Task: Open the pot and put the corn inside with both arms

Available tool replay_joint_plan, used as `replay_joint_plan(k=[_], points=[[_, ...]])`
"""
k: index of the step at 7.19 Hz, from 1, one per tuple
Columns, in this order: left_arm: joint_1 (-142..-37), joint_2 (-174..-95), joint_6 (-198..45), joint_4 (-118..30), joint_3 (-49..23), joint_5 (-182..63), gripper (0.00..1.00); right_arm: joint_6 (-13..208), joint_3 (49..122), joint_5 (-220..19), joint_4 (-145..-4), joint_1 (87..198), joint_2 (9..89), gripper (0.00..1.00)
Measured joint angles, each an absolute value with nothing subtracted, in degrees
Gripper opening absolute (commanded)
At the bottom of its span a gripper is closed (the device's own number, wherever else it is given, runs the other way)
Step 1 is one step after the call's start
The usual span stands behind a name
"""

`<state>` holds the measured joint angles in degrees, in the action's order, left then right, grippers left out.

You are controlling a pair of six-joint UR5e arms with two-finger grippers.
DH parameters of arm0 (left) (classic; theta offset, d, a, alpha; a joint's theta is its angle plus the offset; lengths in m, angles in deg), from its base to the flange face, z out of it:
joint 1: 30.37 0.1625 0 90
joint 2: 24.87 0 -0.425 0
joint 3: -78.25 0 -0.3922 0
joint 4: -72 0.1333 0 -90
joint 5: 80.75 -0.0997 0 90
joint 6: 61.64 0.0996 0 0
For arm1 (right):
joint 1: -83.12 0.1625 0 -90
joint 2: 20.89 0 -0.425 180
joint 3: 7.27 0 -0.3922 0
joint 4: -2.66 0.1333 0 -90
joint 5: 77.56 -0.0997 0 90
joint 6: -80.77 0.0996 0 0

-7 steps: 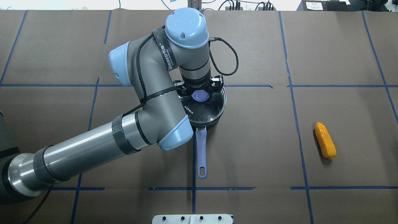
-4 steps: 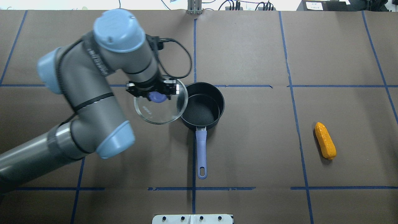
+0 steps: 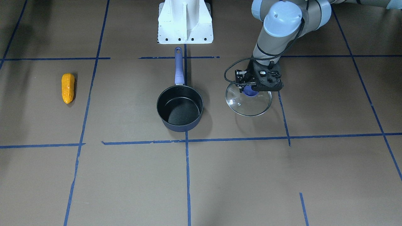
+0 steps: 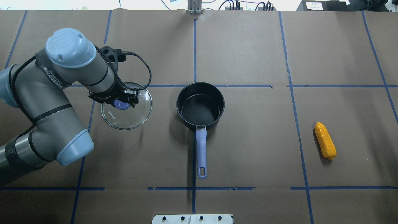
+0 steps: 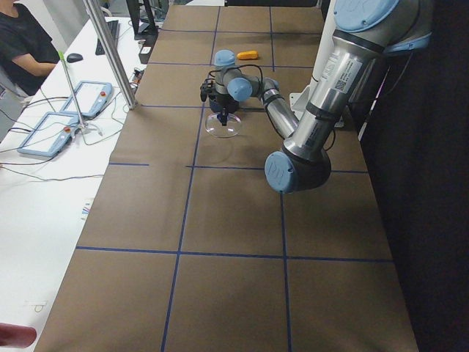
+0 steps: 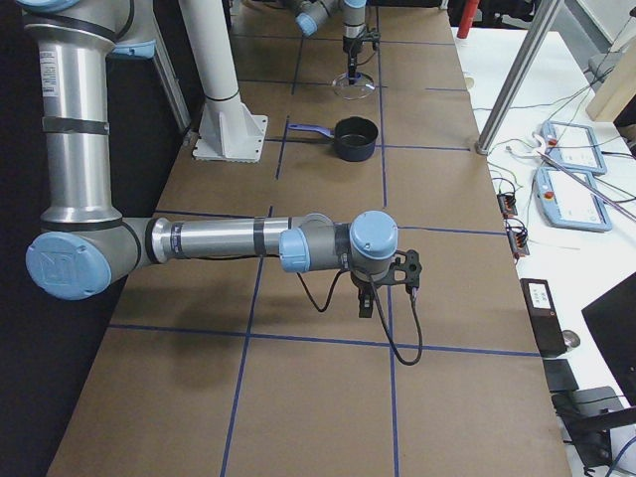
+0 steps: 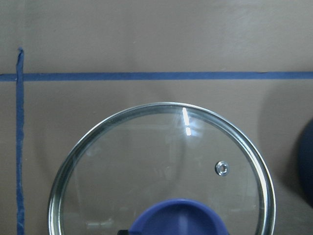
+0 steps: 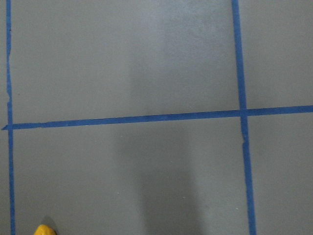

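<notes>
Left gripper [image 4: 121,102] clamped round knob of glass lid [image 4: 130,116] — pot [image 4: 200,107] uncovered; right gripper [image 6: 366,303] — open, empty

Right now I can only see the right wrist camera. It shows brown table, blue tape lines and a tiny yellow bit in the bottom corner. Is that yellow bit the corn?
Observer: Yes, that is the tip of the corn. The whole cob lies alone on the table, on the robot's right of the pot.
Kid: Is the lid on the pot?
Observer: No. The pot is open and empty, and you can see its black inside.
Kid: So where is the lid?
Observer: The left gripper holds the glass lid by its purple knob. The lid is low over the table, on the far side of the pot from the corn. It does not touch the table.
</notes>
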<state>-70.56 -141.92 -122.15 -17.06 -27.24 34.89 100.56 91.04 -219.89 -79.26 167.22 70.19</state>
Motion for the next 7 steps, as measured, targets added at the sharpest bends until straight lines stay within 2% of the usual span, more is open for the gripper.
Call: replay_joint_plan(k=[3, 7], points=[[-68.95, -141.01, -128.15, -26.08, -21.76, 34.83, 0.1, 121.22, 92.25, -215.95, -64.96, 156.92, 70.23, 1.0], [-67.68, -140.6, -130.34, -28.28, -20.14, 34.82, 0.1, 135.36, 95.24, -209.3, -61.04, 146.65, 68.11, 1.0]])
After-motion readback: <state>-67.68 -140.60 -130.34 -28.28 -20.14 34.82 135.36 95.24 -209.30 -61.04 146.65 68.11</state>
